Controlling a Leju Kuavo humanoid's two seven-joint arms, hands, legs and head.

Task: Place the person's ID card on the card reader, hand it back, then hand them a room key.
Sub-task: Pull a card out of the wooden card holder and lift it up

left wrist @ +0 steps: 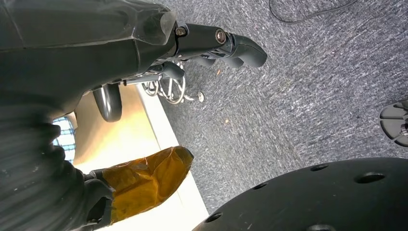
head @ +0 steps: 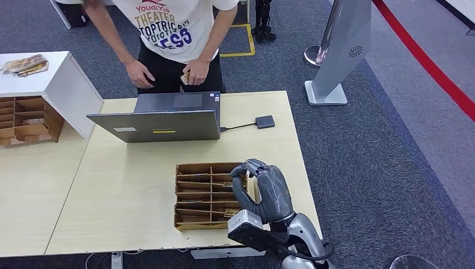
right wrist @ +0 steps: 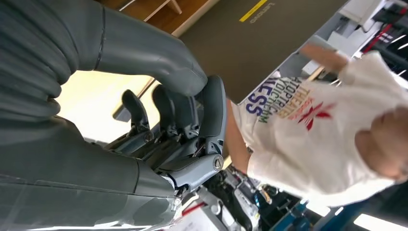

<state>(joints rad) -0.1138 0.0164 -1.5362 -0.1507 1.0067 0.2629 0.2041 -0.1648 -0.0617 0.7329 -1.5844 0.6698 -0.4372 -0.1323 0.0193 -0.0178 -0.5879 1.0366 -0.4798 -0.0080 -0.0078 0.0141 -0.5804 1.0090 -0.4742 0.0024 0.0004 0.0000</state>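
Note:
A person [head: 168,33] stands behind the table and holds a small card [head: 185,78] in one hand at waist height. The dark card reader [head: 265,121] lies on the pale table [head: 123,185], cabled to the laptop. A brown cardboard organizer [head: 197,224] with several compartments sits near the front edge, with key cards [head: 226,184] in some slots. My right hand [head: 264,190] hovers at its right rim, fingers [right wrist: 173,110] curled in under the thumb with nothing seen between them. My left hand [left wrist: 144,38] hangs over the carpet, fingers [left wrist: 240,48] apart, holding nothing.
An open grey laptop [head: 162,124] stands at the table's back, its lid toward me. At left are a white cabinet [head: 67,89] and a second wooden organizer [head: 25,120]. A grey stand [head: 341,61] and a red barrier belt [head: 431,67] lie to the right.

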